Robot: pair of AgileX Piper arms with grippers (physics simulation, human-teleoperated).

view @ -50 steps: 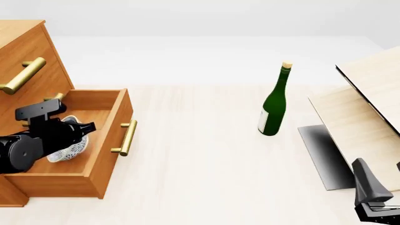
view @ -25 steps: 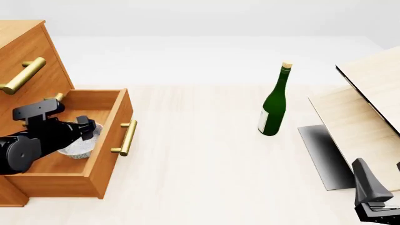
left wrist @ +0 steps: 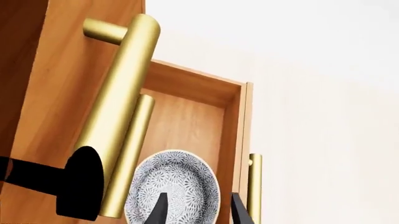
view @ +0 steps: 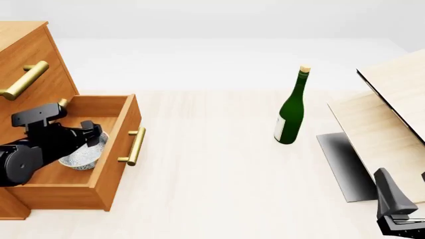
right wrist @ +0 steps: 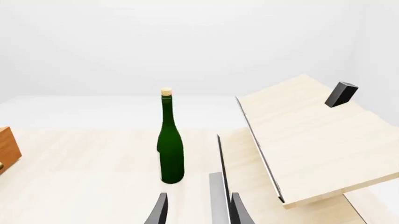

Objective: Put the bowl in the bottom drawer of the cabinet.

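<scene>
Left wrist view: the small round white bowl with fine grey speckles (left wrist: 173, 189) lies upright on the floor of the pulled-out bottom drawer (left wrist: 187, 119), a box of orange-brown wood, close to that drawer's front panel. The two dark fingertips of the left gripper (left wrist: 198, 209) stand apart above the bowl's rim and touch nothing visible, so the bowl looks set down and let go. A thick brass bar handle (left wrist: 121, 100) of an upper drawer crosses the view beside the bowl; the drawer's own brass handle (left wrist: 255, 184) shows just outside its front panel.

Front view: the tall orange-brown wooden cabinet (view: 23, 55) stands at the left edge of the table, and its bottom drawer juts out toward the table's middle. The black left arm reaches in over the drawer's open top, the only way in from above, and partly hides the bowl (view: 83, 155). A green glass bottle with a pale cork (view: 292, 110) stands well apart from the cabinet, toward the pale light-wood box with a dark panel (view: 388, 119). The right gripper (view: 401, 209) rests low beside that box, out of the way; its opening cannot be read here.

Right wrist view: the right gripper's fingers (right wrist: 160, 210) stand apart around nothing, pointed at the bottle.
</scene>
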